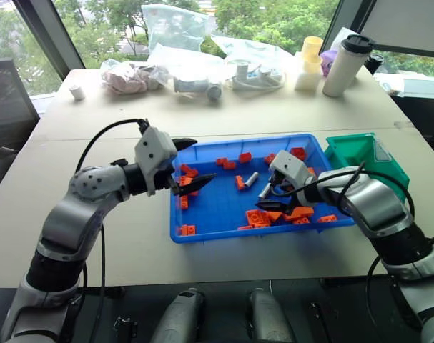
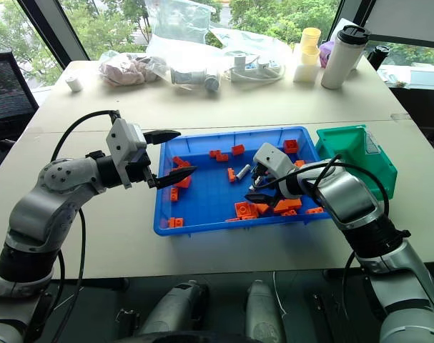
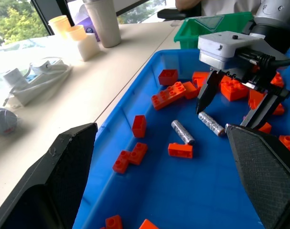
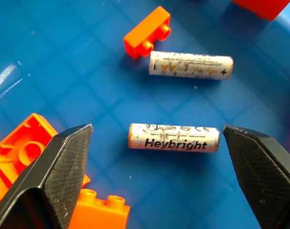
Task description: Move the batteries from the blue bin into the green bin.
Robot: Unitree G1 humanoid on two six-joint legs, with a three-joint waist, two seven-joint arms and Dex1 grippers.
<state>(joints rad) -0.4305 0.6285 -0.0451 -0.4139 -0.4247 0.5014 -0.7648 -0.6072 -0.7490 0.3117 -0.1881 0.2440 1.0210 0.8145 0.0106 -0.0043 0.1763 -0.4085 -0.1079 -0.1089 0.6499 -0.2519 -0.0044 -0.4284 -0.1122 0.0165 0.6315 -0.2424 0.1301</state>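
We see our right gripper (image 4: 152,157) spread wide, poised just above one battery (image 4: 174,138) that lies flat on the floor of the blue bin (image 1: 224,207), at the centre of the right wrist frame. The battery's long axis runs across the gap, from one finger toward the other, so a squeeze would catch it by its ends, we judge. A second battery (image 4: 191,65) lies parallel, toward the top of that frame, beside an orange brick (image 4: 147,32). Our left gripper (image 1: 193,161) hangs open at the bin's left edge, farther away. The green bin (image 1: 367,161) sits at the right of the head view, touching the blue bin.
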